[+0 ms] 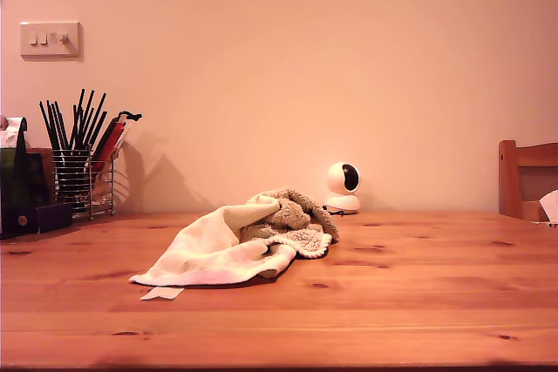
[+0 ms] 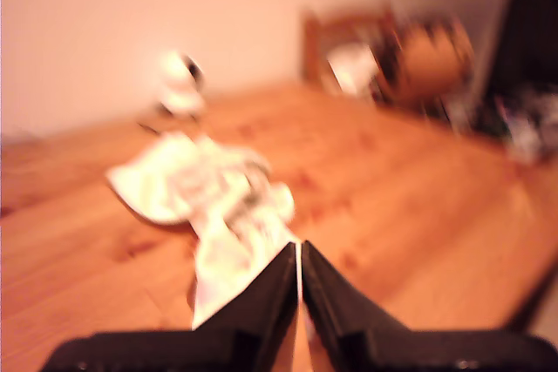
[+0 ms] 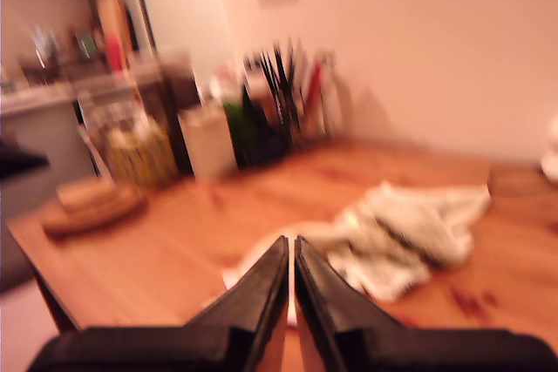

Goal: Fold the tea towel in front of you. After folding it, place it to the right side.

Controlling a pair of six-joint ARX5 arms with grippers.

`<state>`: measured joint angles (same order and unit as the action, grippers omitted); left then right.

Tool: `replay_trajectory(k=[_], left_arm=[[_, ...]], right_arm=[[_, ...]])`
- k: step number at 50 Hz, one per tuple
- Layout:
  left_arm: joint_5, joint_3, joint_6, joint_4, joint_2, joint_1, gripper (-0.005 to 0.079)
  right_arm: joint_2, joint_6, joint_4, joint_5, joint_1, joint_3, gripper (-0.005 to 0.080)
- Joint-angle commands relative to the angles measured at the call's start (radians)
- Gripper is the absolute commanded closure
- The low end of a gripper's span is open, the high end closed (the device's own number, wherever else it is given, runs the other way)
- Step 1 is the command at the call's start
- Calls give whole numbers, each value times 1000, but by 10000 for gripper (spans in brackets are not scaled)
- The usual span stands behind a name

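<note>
My first pincer [image 2: 299, 259] shows black jaws pressed together with nothing between them, raised above the table and aimed toward the towel; the view is blurred. My second pincer [image 3: 291, 254] is likewise closed tip to tip on nothing, above the table, also blurred. Neither arm appears in the exterior view. The crumpled cream-white tea towel with a brownish patterned inner side [image 1: 248, 241] lies unfolded in a heap on the table, slightly toward the exterior view's left of centre, one flat flap spread toward that view's left and the bunched part toward its right; a small white tag sticks out at its near edge. In the first wrist view the towel [image 2: 209, 193] sits just beyond the jaw tips; in the second wrist view it [image 3: 401, 233] lies beyond and to one side of them. The knotty orange-brown pine table [image 1: 418, 302] carries everything. Behind the towel, near the wall, stands a small round white camera with a black face [image 1: 343, 187]. At the exterior view's left stands a wire mesh holder full of black sticks and red-handled tools [image 1: 83, 163], beside dark boxes [image 1: 26, 189]. A white wall switch plate [image 1: 50, 39] is above. A brown wooden chair back [image 1: 527, 179] shows at the exterior view's right.
</note>
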<state>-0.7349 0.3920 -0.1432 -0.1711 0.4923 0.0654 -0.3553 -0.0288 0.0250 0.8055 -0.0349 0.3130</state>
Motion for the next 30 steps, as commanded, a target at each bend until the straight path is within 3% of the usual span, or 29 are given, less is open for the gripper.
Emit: replay_trajectory(k=[1, 8, 15, 30], left_arm=[[-5, 15, -77, 21, 82, 38, 763], [23, 35, -196, 49, 251, 125, 763], [87, 72, -244, 76, 404, 192, 763], [197, 185, -360, 129, 633, 285, 763]], right_arm=[[-63, 56, -5, 4, 21, 27, 747], [-212, 177, -4, -16, 71, 70, 747], [-359, 283, 20, -61, 133, 136, 747], [-616, 615, 27, -281, 282, 272, 731]])
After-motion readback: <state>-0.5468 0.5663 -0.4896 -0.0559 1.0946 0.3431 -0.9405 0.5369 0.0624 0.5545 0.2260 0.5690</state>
